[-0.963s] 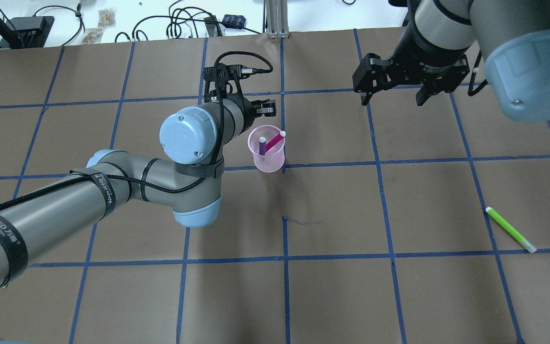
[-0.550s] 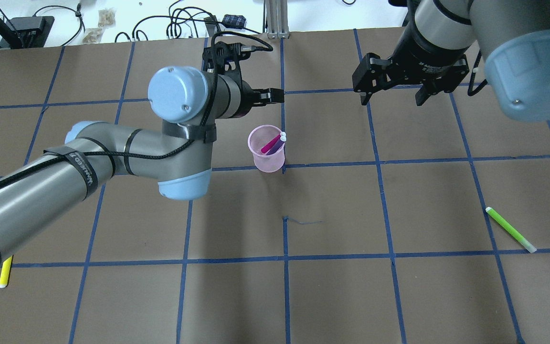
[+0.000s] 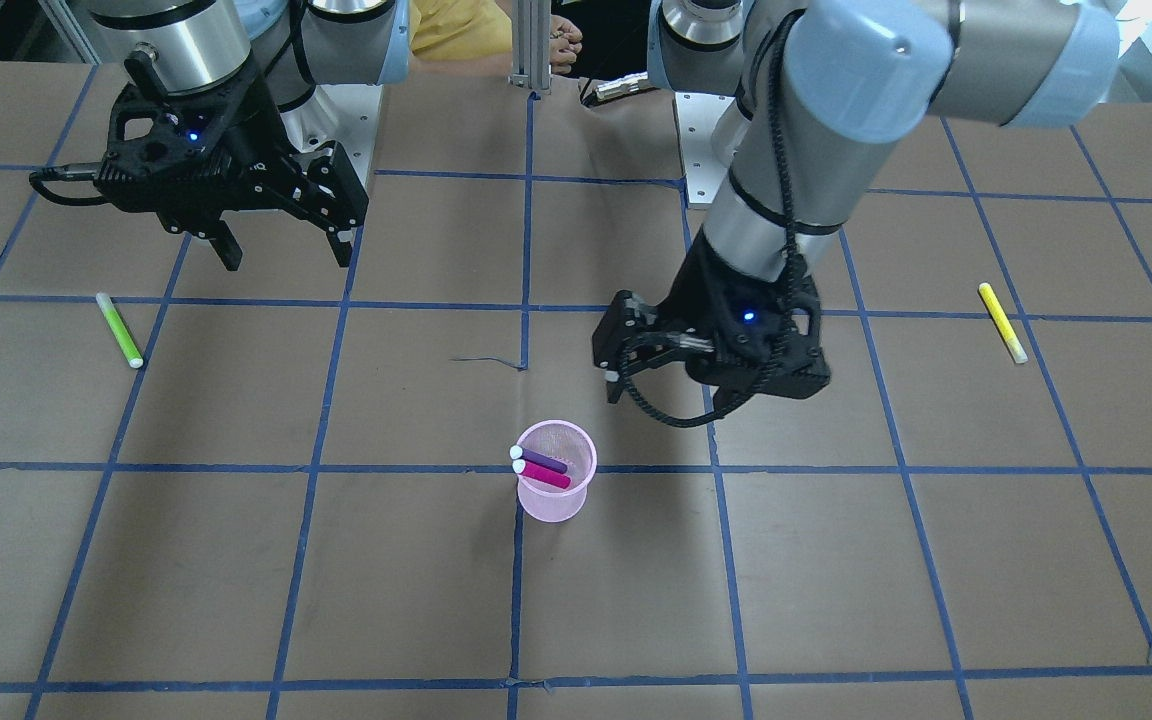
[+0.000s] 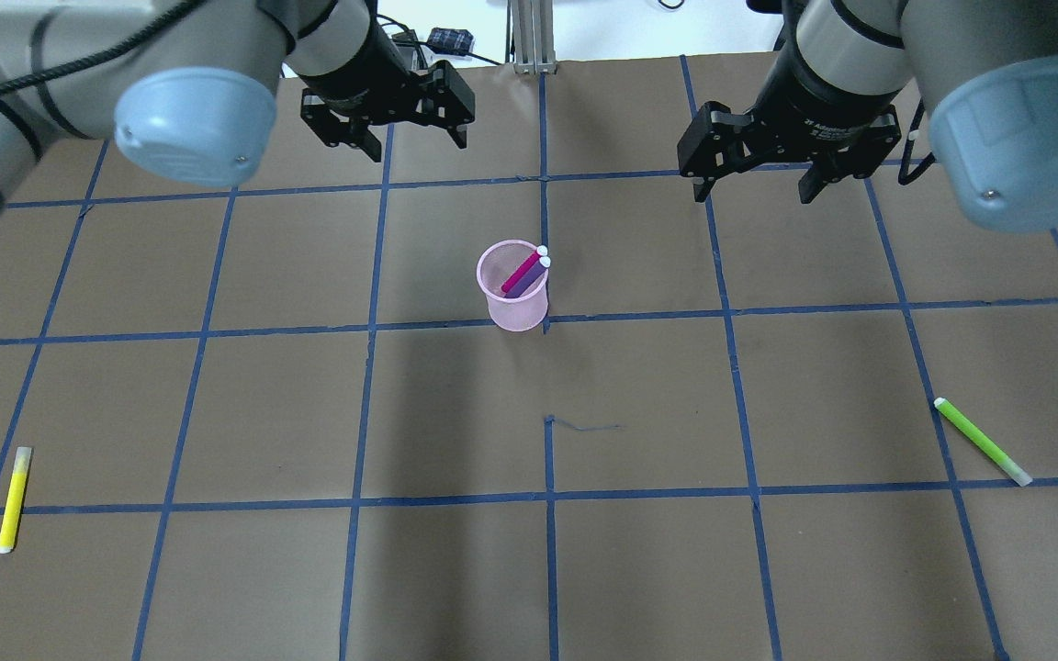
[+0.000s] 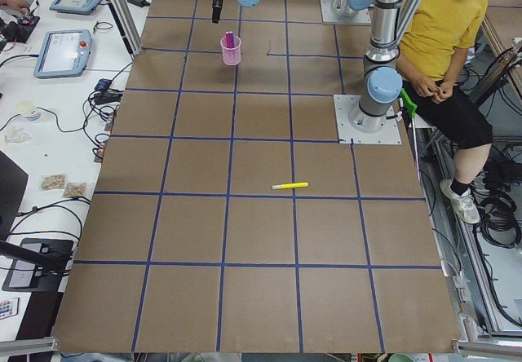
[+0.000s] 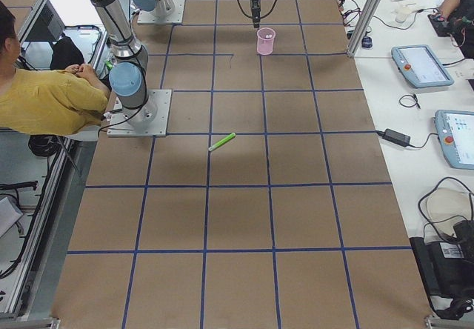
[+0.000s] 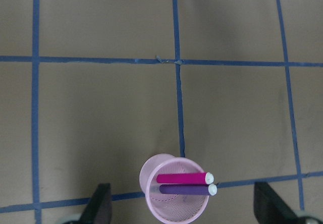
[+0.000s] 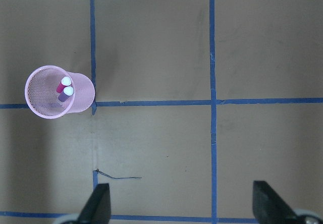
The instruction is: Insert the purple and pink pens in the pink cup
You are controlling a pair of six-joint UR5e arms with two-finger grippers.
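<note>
The pink mesh cup (image 4: 515,310) stands upright near the table's middle. The pink pen (image 4: 523,271) and the purple pen (image 4: 530,278) lean side by side inside it, white caps on the rim. My left gripper (image 4: 414,138) is open and empty, high and behind the cup to the left. Its wrist view shows the cup (image 7: 176,210) low between the spread fingers, with the pink pen (image 7: 181,177) and the purple pen (image 7: 184,189). My right gripper (image 4: 754,188) is open and empty, behind the cup to the right. Its wrist view shows the cup (image 8: 83,100) at left.
A green pen (image 4: 981,441) lies at the right of the table. A yellow pen (image 4: 15,498) lies at the front left. An aluminium post (image 4: 529,37) and cables sit beyond the far edge.
My left arm has drawn away from the cup, up and toward the far left. The purple pen has tipped over to lean beside the pink pen. The right arm has not moved.
</note>
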